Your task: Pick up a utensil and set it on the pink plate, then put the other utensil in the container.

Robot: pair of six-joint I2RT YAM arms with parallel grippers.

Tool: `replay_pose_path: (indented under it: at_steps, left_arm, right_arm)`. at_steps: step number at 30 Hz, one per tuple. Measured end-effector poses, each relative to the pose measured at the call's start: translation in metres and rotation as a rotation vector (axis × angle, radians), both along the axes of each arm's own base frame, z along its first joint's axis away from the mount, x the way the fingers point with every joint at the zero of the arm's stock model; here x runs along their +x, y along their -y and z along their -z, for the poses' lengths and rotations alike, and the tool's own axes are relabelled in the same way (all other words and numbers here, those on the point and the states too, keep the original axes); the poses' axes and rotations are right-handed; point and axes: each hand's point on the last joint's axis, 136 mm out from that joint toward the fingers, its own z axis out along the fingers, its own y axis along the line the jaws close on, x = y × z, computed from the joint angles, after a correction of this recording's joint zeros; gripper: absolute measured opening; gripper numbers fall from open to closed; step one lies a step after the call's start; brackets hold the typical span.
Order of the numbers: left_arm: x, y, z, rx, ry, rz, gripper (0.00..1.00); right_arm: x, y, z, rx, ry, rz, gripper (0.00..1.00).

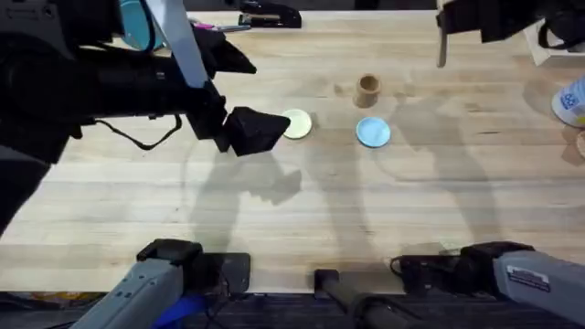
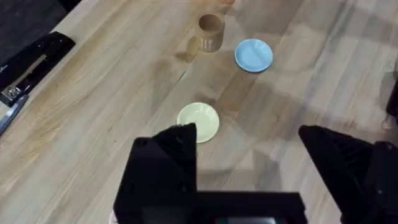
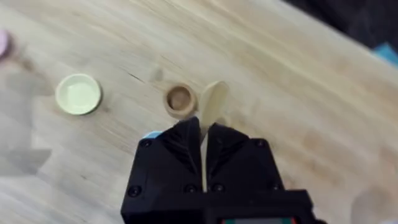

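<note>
**Two arms over the desk, spoon poised above the cup**

Two robot arms work a pale wooden desk (image 1: 274,210). The left arm (image 1: 101,82) looms large and dark across the far left side, and the right arm reaches in from the far right corner. The left pincer (image 2: 245,134) hangs released and empty, its jaws spread wide just above the pale yellow plate (image 2: 198,121). The light blue plate (image 2: 254,55) lies a little farther on. The tan container (image 2: 210,31) stands upright just beyond it, near but not touching.

At the edge of the right wrist view is a sliver of pink (image 3: 2,42), probably the pink plate, well away from the cup. The right pincer (image 3: 202,127) is clenched on the thin handle of the wooden spoon (image 3: 214,99). The spoon's rounded bowl points down toward the desk and, from the wrist camera, sits just beside the container's open mouth rather than over it.

From here the drop looks like the delicate part. The cup is narrow and probably light, so a descent that stays off-centre could put the bowl on the rim and tip it toward the blue plate. Letting go too high could bounce the spoon out. The left arm is parked close by, so it could also be clipped if either arm swings across.
</note>
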Motion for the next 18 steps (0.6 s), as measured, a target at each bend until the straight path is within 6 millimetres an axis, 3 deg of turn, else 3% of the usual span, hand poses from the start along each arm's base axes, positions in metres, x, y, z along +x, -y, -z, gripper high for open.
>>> replay_pose_path:
  at_steps: [9, 18]
  left_arm:
    - [0.0, 0.0, 0.0, 0.0, 0.0, 0.0, 0.996]
    - [0.0, 0.0, 0.0, 0.0, 0.0, 0.0, 0.996]
  right_arm:
    - [-0.004, -0.035, -0.015, -0.018, 0.118, -0.332, 0.032]
    - [-0.013, -0.067, -0.036, -0.002, 0.35, -0.704, 0.032]
